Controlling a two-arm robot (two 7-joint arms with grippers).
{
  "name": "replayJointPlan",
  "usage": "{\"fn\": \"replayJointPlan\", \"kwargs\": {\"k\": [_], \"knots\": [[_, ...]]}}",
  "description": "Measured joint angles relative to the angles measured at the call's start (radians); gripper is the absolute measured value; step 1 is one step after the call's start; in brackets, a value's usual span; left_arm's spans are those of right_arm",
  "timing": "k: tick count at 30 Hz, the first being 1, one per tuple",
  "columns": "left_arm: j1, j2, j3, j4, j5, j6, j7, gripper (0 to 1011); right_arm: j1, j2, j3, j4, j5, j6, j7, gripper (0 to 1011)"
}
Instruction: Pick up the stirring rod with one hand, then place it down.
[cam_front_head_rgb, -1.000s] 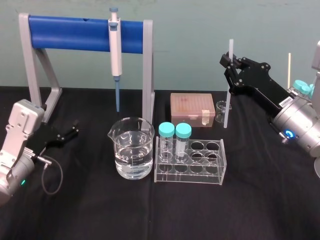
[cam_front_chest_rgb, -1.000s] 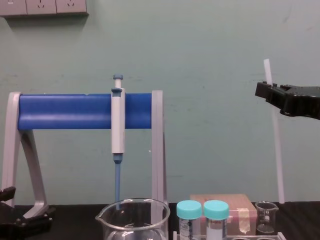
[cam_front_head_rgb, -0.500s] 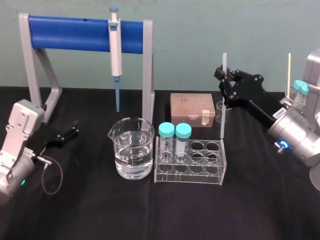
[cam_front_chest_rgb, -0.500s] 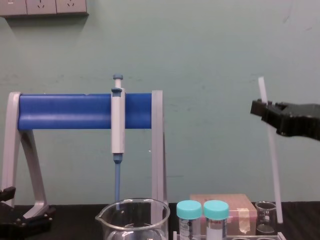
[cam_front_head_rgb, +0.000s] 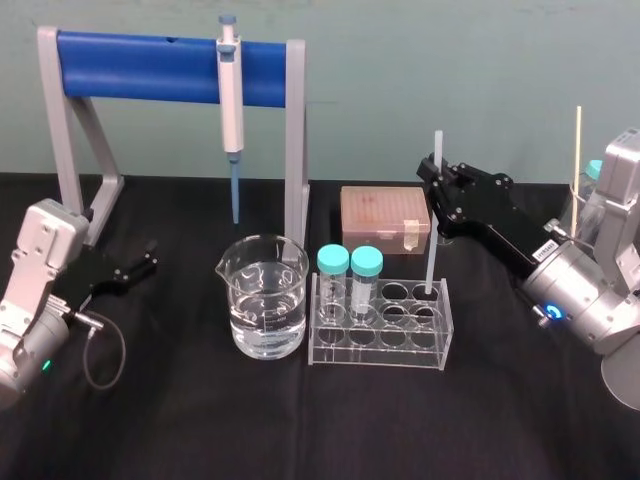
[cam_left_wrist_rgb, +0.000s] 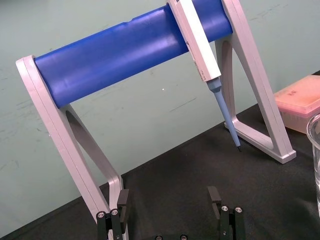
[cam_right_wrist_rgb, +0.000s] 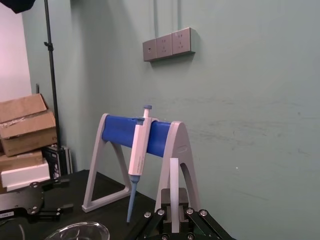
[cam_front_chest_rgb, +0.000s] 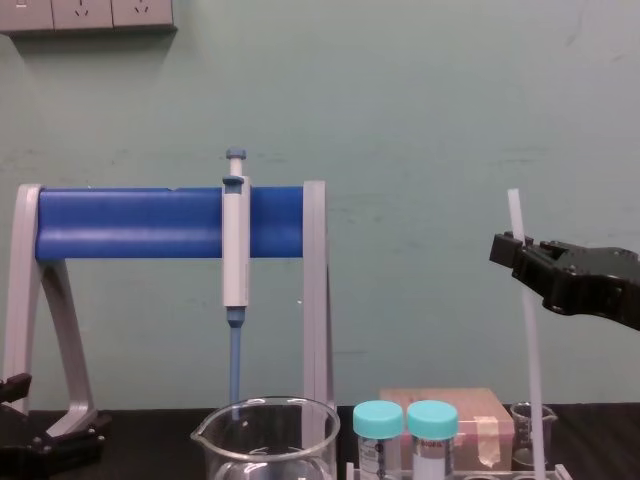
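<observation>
White and translucent, the stirring rod (cam_front_head_rgb: 432, 240) is held nearly upright by the right tool (cam_front_head_rgb: 436, 182), whose black fingers are clamped on it a little below its top end. In the chest view the rod (cam_front_chest_rgb: 530, 350) is seen to lean slightly, with its top above the right tool (cam_front_chest_rgb: 510, 250). Its lower end is placed at the rear hole at the right end of the clear rack (cam_front_head_rgb: 380, 335); whether it rests on the bottom cannot be told. Two teal-capped vials (cam_front_head_rgb: 349, 262) are stood at the rack's left end, and a beaker (cam_front_head_rgb: 262, 310) of water is set just beside them. The left tool (cam_front_head_rgb: 140, 265) is kept low over the black surface (cam_front_head_rgb: 200, 430) at the left, near the foot of the blue-barred stand (cam_front_head_rgb: 70, 120), its fingers (cam_left_wrist_rgb: 122, 200) held apart on nothing. A pipette (cam_front_head_rgb: 231, 90) is hung from the stand's bar.
</observation>
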Motion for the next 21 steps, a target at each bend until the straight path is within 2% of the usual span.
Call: {"fn": "replayJointPlan", "kwargs": {"k": [13, 21], "knots": [[0.0, 0.0, 0.0, 0.0, 0.0, 0.0, 0.0, 1000, 0.017, -0.025, -0.006, 0.057, -0.002, -0.036, 0.013, 79], [0.0, 0.0, 0.0, 0.0, 0.0, 0.0, 0.0, 1000, 0.032, -0.037, -0.017, 0.096, -0.024, -0.048, 0.015, 79]]}}
